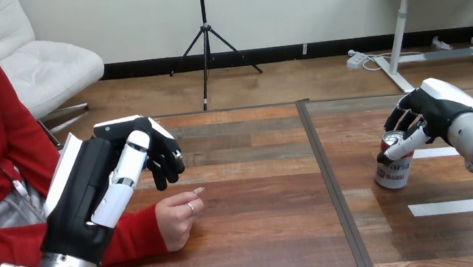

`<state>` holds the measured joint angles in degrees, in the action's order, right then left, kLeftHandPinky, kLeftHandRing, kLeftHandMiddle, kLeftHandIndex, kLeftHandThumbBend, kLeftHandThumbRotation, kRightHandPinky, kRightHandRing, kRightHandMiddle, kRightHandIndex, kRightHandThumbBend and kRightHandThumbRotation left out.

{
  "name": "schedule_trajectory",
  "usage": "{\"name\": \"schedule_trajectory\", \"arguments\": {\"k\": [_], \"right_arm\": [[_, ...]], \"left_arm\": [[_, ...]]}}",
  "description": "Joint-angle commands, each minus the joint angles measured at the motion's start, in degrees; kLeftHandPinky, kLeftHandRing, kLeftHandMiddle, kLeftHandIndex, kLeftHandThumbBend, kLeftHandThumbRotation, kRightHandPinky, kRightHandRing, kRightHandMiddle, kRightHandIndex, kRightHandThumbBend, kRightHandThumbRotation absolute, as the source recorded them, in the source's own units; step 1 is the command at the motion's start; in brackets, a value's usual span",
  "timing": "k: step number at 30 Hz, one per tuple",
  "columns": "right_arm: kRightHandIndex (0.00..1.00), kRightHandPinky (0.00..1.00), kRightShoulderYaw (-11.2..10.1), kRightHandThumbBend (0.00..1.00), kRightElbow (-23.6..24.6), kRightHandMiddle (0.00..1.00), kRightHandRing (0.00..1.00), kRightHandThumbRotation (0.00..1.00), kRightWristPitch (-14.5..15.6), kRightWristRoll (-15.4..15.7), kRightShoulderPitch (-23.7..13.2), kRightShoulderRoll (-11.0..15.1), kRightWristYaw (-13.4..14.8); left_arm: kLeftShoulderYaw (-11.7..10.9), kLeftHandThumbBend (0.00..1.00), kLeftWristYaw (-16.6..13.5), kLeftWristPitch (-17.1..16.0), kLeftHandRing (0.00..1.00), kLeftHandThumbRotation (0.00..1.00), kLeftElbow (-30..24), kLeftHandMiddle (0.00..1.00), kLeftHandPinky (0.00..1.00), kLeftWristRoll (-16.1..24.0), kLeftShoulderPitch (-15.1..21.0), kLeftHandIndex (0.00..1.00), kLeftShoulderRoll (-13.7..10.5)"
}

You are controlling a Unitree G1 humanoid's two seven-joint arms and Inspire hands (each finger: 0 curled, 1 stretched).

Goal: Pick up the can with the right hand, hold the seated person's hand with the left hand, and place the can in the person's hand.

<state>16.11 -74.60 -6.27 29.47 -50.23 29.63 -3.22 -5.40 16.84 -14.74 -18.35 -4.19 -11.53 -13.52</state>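
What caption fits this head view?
Robot's right hand curled round the upright can; left hand curled near the person's hand on the table.

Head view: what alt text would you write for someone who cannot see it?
The robot's right hand curls its fingers round the top of a can standing on the wooden table at the right. At the left, its left hand hovers with loosely bent fingers above the person's hand, which rests on the table, not touching it.

On wooden table (pixel 263 235): can (pixel 393 169), person's hand (pixel 178 221)
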Motion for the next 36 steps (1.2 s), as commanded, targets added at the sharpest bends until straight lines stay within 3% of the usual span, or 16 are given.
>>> {"name": "schedule_trajectory", "arguments": {"k": [1,25,36], "right_arm": [[0.53,0.55,0.2,0.78,1.0,0.60,0.58,0.00,-1.2,0.1,-2.2,1.0,1.6],[0.49,0.49,0.4,0.77,1.1,0.55,0.53,0.00,-2.0,0.3,-2.3,1.2,1.3],[0.49,0.48,0.4,0.79,1.1,0.54,0.52,0.00,-2.8,0.2,-2.3,1.6,1.0]], "left_arm": [[-0.7,0.00,-0.2,-1.2,0.32,0.88,-1.6,0.36,0.22,-0.9,3.0,0.33,-0.6],[-1.0,0.00,-0.2,-1.6,0.31,0.86,-1.6,0.35,0.22,-1.0,2.9,0.33,-0.7],[-1.3,0.00,-0.3,-1.8,0.32,0.77,-1.4,0.36,0.20,-0.8,2.9,0.34,-0.9]]}}
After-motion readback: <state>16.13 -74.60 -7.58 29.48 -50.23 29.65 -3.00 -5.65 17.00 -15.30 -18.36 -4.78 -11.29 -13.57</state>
